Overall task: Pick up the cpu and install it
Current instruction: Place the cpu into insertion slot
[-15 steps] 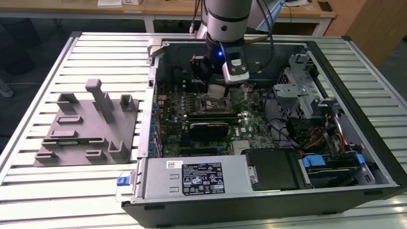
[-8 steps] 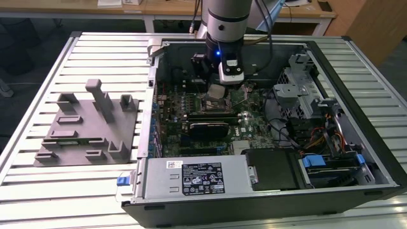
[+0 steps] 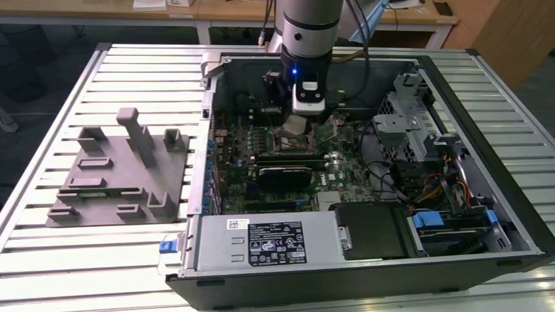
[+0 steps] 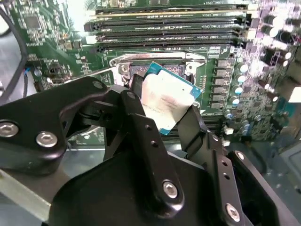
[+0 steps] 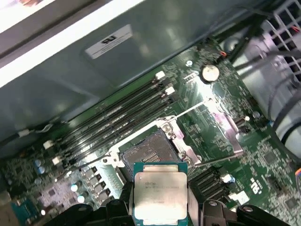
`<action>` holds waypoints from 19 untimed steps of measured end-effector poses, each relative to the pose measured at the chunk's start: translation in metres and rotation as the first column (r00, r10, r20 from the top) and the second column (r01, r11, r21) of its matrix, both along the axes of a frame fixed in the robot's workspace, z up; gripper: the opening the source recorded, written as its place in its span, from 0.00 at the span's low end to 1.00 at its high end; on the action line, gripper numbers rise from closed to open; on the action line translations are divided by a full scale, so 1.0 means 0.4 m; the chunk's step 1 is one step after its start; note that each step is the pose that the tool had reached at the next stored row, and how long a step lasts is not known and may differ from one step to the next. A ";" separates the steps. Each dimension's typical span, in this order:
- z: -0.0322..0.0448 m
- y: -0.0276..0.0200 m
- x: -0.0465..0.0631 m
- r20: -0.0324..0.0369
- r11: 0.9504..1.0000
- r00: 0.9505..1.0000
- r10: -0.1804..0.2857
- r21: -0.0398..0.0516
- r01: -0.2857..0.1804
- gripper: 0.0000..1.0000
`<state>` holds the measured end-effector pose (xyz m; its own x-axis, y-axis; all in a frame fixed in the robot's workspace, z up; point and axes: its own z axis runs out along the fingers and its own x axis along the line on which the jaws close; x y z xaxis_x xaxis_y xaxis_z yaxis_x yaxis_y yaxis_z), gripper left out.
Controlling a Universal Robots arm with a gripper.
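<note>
— Gripping anything, that black two-fingered pincer (image 4: 164,107)?

— Yes. Its fingers (image 4: 192,125) pinch the cpu (image 4: 165,100), a small flat square chip with a silvery-white metal top and a thin green edge, by two opposite sides.

— Where does the chip sit in the exterior view?

— In the upper middle of the frame, the cpu (image 3: 296,125) hangs under the grey arm, inside the open black computer case (image 3: 511,214), above the green motherboard (image 3: 351,179).

— Is it in its seat?

— No. In the first wrist view the cpu (image 5: 160,195) is held just beside the bare black-framed square socket (image 5: 149,153), whose metal cover plate (image 5: 225,125) is swung aside. In the second wrist view it looks tilted. Long black memory sticks (image 5: 117,122) run along the socket's far side.

— Anything outside the case?

— A grey moulded holder (image 3: 113,188) lies on the slatted metal surface (image 3: 87,266) at the exterior view's left, well apart from the pincer (image 3: 299,122).
</note>
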<state>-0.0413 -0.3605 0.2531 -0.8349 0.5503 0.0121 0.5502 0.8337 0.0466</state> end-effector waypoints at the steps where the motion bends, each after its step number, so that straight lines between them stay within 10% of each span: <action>1: 0.000 0.000 0.000 0.000 1.000 1.000 -0.017 0.000 0.017 0.54; 10: 0.000 0.000 0.000 0.000 0.988 0.988 -0.157 0.000 0.157 0.54; 19: -0.001 0.000 0.000 0.000 0.957 0.957 -0.291 0.000 0.291 0.54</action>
